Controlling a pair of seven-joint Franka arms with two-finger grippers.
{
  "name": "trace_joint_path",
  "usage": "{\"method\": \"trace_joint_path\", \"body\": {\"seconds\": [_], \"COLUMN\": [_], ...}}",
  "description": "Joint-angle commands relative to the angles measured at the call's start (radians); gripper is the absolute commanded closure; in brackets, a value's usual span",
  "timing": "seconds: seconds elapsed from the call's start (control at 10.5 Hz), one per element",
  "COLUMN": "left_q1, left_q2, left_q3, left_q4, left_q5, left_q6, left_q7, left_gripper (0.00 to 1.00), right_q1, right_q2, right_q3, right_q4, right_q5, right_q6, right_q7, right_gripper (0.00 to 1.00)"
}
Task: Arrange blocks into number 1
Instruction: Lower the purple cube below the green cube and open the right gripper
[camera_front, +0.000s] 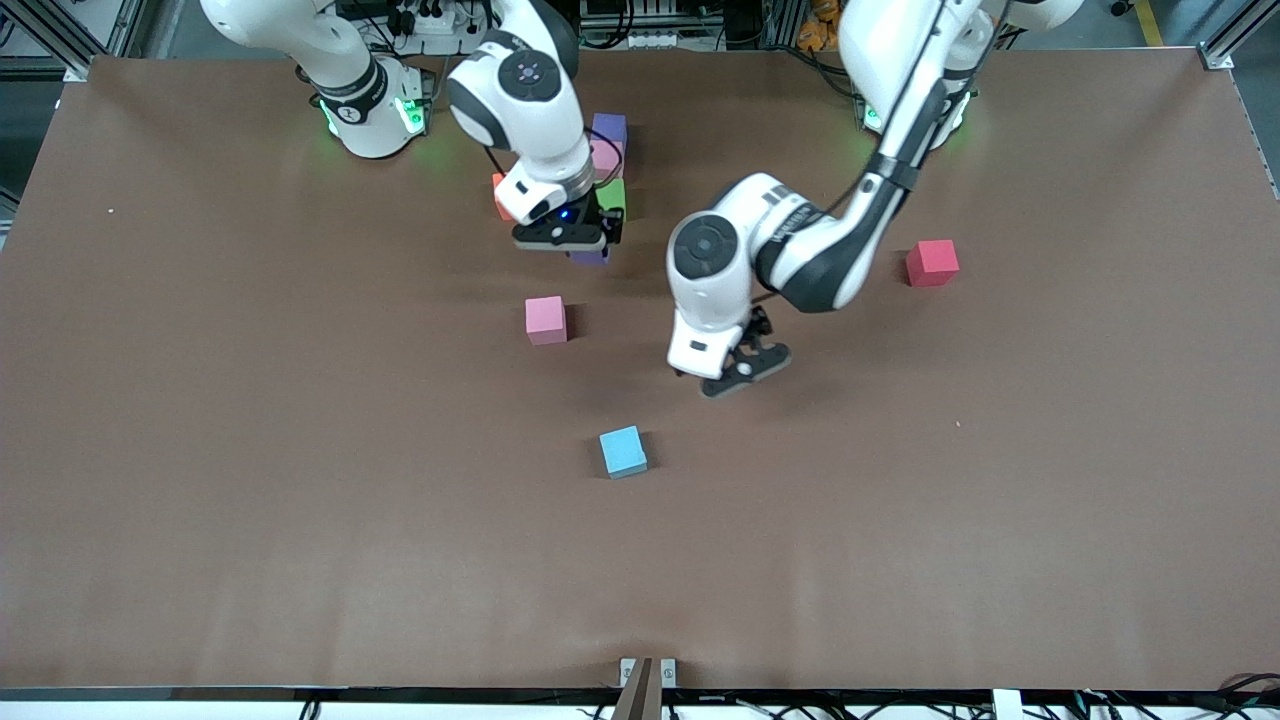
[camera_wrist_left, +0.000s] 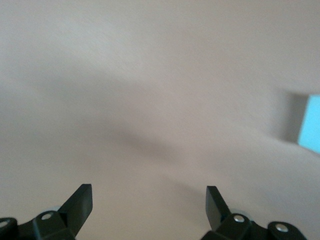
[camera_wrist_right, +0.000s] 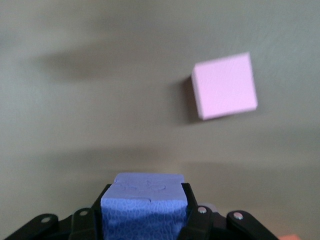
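A row of blocks lies near the robots' bases: purple (camera_front: 609, 128), pink (camera_front: 606, 158), then green (camera_front: 612, 195), with an orange block (camera_front: 497, 195) beside it, mostly hidden by the right arm. My right gripper (camera_front: 580, 240) hangs at the row's nearer end, just past the green block, shut on a second purple block (camera_wrist_right: 144, 205). A loose pink block (camera_front: 545, 320) (camera_wrist_right: 225, 86) lies nearer the front camera. My left gripper (camera_front: 745, 370) (camera_wrist_left: 149, 200) hovers open over bare table, with nothing between its fingers. A blue block (camera_front: 623, 451) (camera_wrist_left: 310, 125) lies nearer the camera.
A red block (camera_front: 932, 262) sits alone toward the left arm's end of the brown table (camera_front: 300, 500). The left arm's elbow and forearm (camera_front: 800, 250) reach over the table's middle.
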Motion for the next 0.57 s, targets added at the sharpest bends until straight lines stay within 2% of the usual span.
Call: {"method": "trace_joint_path", "body": {"seconds": [0.0,0.19,0.48], "left_q1": [0.051,0.065,0.068], "left_q2": [-0.055,-0.046,-0.042], "left_q3": [-0.013,-0.012,-0.012], "left_q4": [-0.023,-0.023,-0.02], "left_q5": [-0.008,-0.006,-0.008], "left_q6": [-0.031,-0.031,-0.028], "left_q7": [0.061,0.065,0.067], "left_gripper": [0.0,0.0,0.0], "right_q1": [0.051,0.079,0.078], "right_q2": [0.065,0.137,0.149], "right_q3": [0.003,0.002,0.002], "right_q4": [-0.01,-0.008,0.001], "right_q5": [0.008,0.008,0.007], "right_q6": [0.035,0.105,0.122], "right_q7": [0.052,0.073,0.075], "right_gripper": [0.51,0.51,0.5]}}
